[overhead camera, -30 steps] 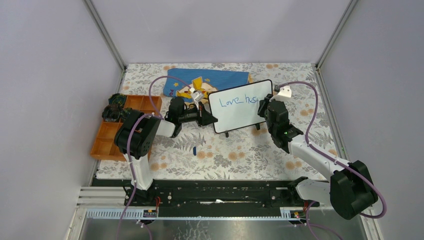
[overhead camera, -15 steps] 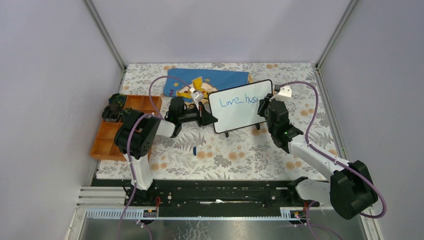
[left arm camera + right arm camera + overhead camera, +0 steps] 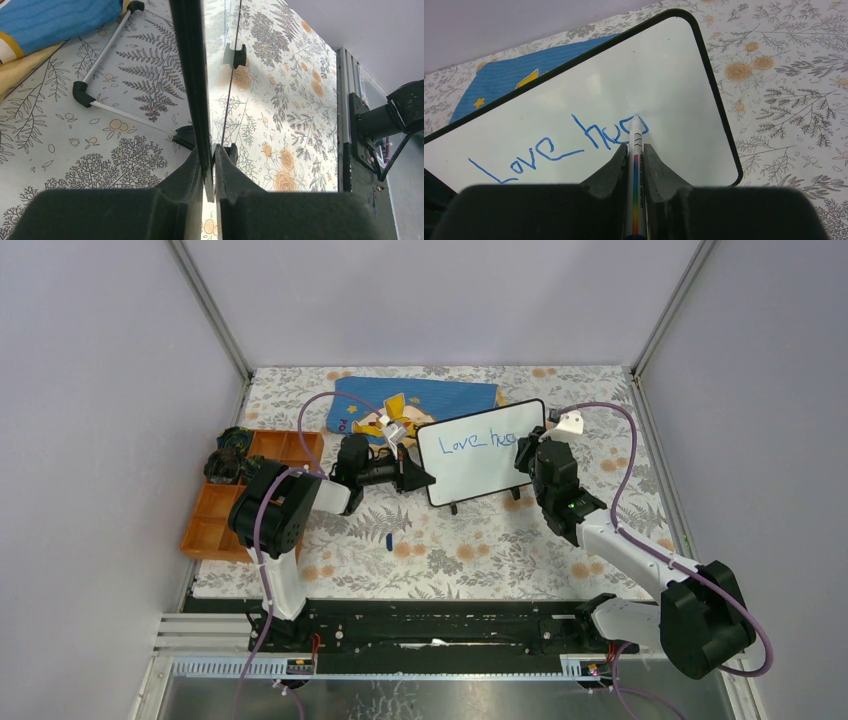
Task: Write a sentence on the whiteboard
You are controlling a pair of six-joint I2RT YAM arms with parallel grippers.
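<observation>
Whiteboard, small glossy white panel with thin black rim (image 3: 478, 468), stands propped around the middle of the floral bench (image 3: 450, 550). Left pincer (image 3: 209, 165) clenched on its left rim. Right pincer (image 3: 635, 156) grasps thin white marker (image 3: 636, 134), tip on the unfinished blue handwritten sentence (image 3: 555, 151). Panel likely light, stiff and slick, so hold by the rim and press gently.

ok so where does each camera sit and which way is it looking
Top external: high behind the bases, looking down at the table; left arm and right arm show.
Left wrist: on the left arm, looking along the whiteboard's edge; left gripper clamps it.
Right wrist: on the right arm, facing the board's front; right gripper holds the marker at the sentence.
Shared: all three show the whiteboard.
</observation>
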